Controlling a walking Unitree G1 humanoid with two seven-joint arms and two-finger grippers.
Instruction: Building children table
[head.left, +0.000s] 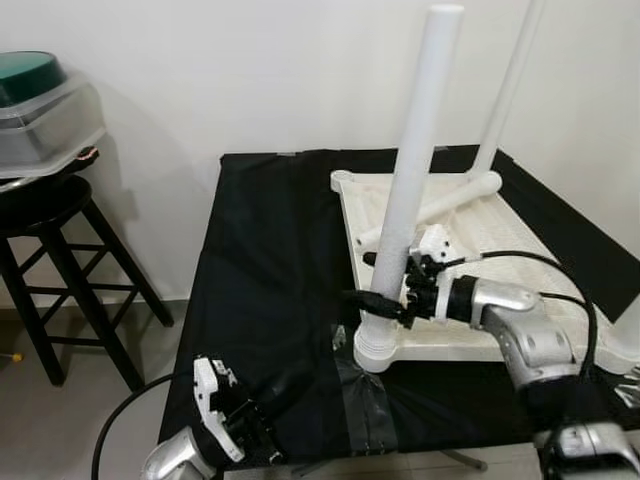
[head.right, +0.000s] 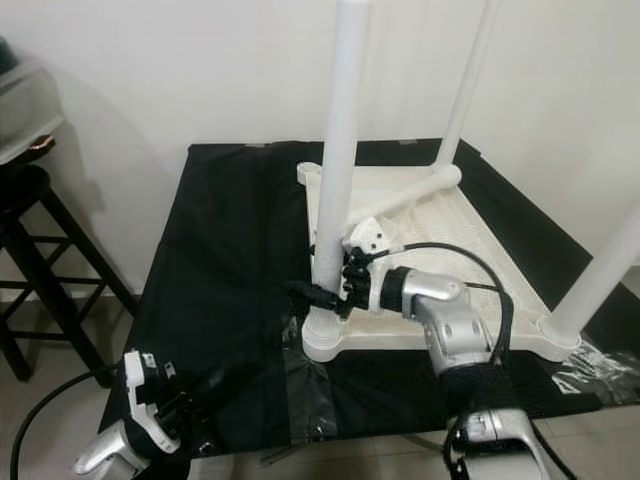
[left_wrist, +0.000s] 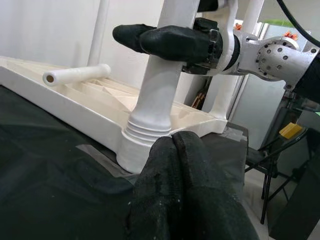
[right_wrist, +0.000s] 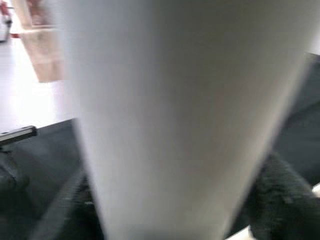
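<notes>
The white table top (head.left: 500, 235) lies upside down on a table draped in black cloth (head.left: 270, 270). A white leg (head.left: 415, 150) stands upright in the near left corner socket (head.left: 380, 345). My right gripper (head.left: 365, 280) is shut on this leg just above the socket, one finger (left_wrist: 165, 40) crossing in front of it. Two more legs stand upright, one at the far corner (head.left: 510, 90) and one at the near right corner (head.right: 600, 280). A loose leg (head.left: 450, 195) lies across the top. My left gripper (left_wrist: 172, 145) is low at the front edge, shut and holding nothing.
A black wooden stool (head.left: 45, 215) at the left carries a clear plastic box with a green lid (head.left: 40, 110). Grey tape (head.left: 365, 400) holds the cloth near the front edge. A white wall stands close behind the table.
</notes>
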